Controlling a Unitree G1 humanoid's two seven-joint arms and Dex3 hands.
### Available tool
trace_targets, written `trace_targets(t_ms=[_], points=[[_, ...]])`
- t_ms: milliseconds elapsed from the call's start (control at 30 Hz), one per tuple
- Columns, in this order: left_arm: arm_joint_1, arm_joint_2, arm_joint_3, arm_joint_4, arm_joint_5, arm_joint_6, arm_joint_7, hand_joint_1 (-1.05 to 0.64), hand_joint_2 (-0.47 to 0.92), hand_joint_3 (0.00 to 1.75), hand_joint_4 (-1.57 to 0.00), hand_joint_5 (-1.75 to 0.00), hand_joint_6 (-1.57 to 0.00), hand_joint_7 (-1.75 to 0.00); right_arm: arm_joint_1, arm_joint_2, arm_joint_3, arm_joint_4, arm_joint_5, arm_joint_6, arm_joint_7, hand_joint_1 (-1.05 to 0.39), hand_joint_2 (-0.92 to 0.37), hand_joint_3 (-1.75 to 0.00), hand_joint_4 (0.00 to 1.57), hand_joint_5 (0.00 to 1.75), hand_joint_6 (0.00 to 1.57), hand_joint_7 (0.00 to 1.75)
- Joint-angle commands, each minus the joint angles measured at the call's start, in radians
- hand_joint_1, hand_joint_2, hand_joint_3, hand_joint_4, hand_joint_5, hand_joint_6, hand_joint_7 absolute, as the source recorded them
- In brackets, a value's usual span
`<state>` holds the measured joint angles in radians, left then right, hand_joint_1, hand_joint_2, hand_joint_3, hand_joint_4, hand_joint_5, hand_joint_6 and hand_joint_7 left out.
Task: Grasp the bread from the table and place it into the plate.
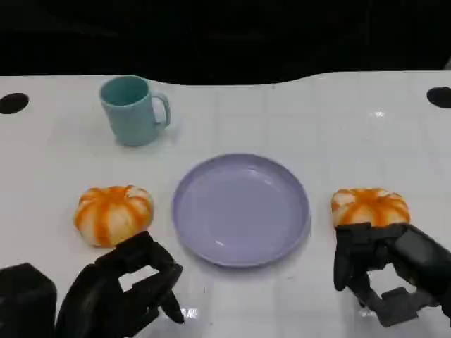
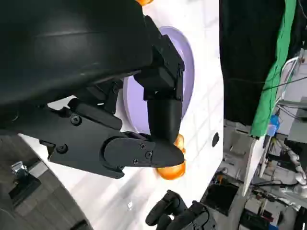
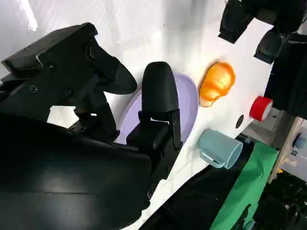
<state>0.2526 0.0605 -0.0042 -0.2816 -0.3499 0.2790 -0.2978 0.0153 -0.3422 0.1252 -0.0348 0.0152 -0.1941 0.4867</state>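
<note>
Left hand: your left hand sits at the near edge of the table, low on the left of the head view. Its fingers are loosely curled and apart, with nothing between them. It is just short of the left bread, not touching it.
Right hand: your right hand is at the near right. Its fingers hang down, curled, and grip nothing. The knuckles reach the near edge of the right bread; from the head view you cannot tell whether they touch it.
Left bread: the left bread, an orange-and-white striped bun, lies on the table just left of the plate, apart from its rim. In the right wrist view you see it past the plate.
Right bread: the right bread, of the same pattern, lies on the table just right of the plate, also off the rim. The left wrist view shows part of it behind the fingers.
Plate: the lilac plate is centred between the two buns, with nothing on it.
Mug: a teal mug stands upright well behind the left bread, handle turned to the right.
Table: the white table ends at a dark far edge.
</note>
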Motion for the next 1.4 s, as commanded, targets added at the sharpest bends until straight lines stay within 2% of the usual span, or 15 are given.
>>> trace_targets(t_ms=[33,433,600,833,1033,1133,1300,1400], points=[[0.005,0.011,0.007,-0.008,-0.003,0.005,0.001,-0.57,0.92,0.34,-0.72,-1.75,-0.58,-1.64,0.006,-0.011,-0.009,-0.001,0.001,-0.008,0.003,-0.04,-0.53,-1.17,0.74,1.75,0.69,1.47],[0.005,0.012,0.007,-0.007,0.0,0.002,0.002,-0.56,0.92,0.34,-0.72,-1.75,-0.57,-1.64,0.002,-0.007,-0.01,0.016,0.006,-0.029,0.006,-0.05,-0.55,-1.15,0.74,1.75,0.69,1.45],[0.006,0.014,0.005,-0.006,0.005,-0.003,0.001,-0.56,0.92,0.34,-0.72,-1.75,-0.57,-1.64,0.005,-0.008,-0.009,0.005,0.003,-0.01,0.003,-0.05,-0.55,-1.14,0.73,1.75,0.69,1.44],[0.006,0.013,0.008,-0.004,-0.003,-0.002,-0.003,-0.56,0.92,0.34,-0.72,-1.75,-0.57,-1.63,0.0,-0.005,-0.011,0.027,0.009,-0.045,0.007,-0.04,-0.55,-1.13,0.73,1.75,0.7,1.43],[0.007,0.014,0.006,-0.001,0.003,-0.014,-0.007,-0.55,0.92,0.35,-0.71,-1.75,-0.56,-1.64,-0.002,0.003,-0.025,0.033,0.025,-0.072,0.0,-0.06,-0.56,-1.08,0.67,1.73,0.73,1.25],[0.006,0.013,0.007,-0.004,0.001,-0.004,-0.002,-0.56,0.92,0.35,-0.72,-1.75,-0.57,-1.65,-0.006,0.001,-0.032,0.029,0.022,-0.092,-0.005,-0.12,-0.6,-0.93,0.65,1.67,0.75,1.12],[0.003,0.013,0.009,0.008,-0.004,-0.012,-0.011,-0.57,0.92,0.34,-0.72,-1.75,-0.56,-1.65,-0.007,0.003,-0.048,0.012,0.027,-0.114,-0.01,-0.18,-0.68,-0.66,0.63,1.44,0.73,0.94],[0.004,0.011,0.007,-0.003,0.0,0.003,0.003,-0.57,0.92,0.33,-0.72,-1.75,-0.57,-1.65,-0.003,-0.008,-0.062,-0.024,0.013,-0.113,-0.022,-0.22,-0.77,-0.44,0.59,1.27,0.72,0.72]])
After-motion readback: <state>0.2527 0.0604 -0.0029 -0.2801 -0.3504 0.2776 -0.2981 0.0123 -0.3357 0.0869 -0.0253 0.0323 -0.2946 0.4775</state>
